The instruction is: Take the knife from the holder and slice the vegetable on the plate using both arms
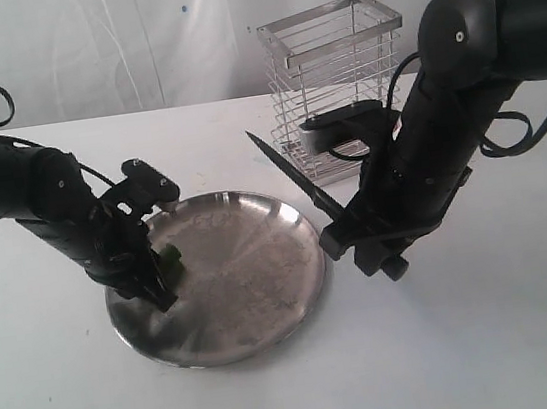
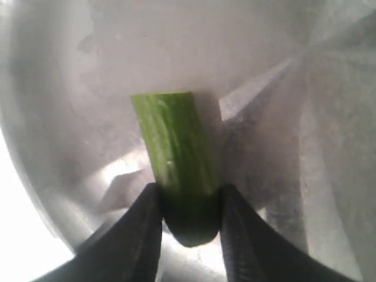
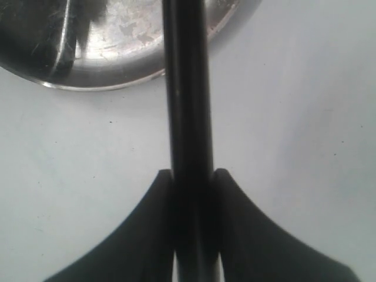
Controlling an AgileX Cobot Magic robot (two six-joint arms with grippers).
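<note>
The small green vegetable (image 1: 171,261) lies on the left part of the shiny round plate (image 1: 252,268). My left gripper (image 1: 163,285) reaches down onto it. In the left wrist view both fingers press the sides of the vegetable (image 2: 176,147) at its rounded dark end, and its cut end points away over the plate (image 2: 294,117). My right gripper (image 1: 343,236) is shut on the handle of the black knife (image 1: 295,176), just off the plate's right rim. The blade slants up and to the left. In the right wrist view the knife (image 3: 188,88) runs straight out between the fingers of the right gripper (image 3: 191,176).
The silver wire holder (image 1: 339,85) stands upright at the back, behind the right arm. A white table surface surrounds the plate, with a white backdrop behind. The plate's rim (image 3: 117,35) lies just beyond the knife's shaft in the right wrist view.
</note>
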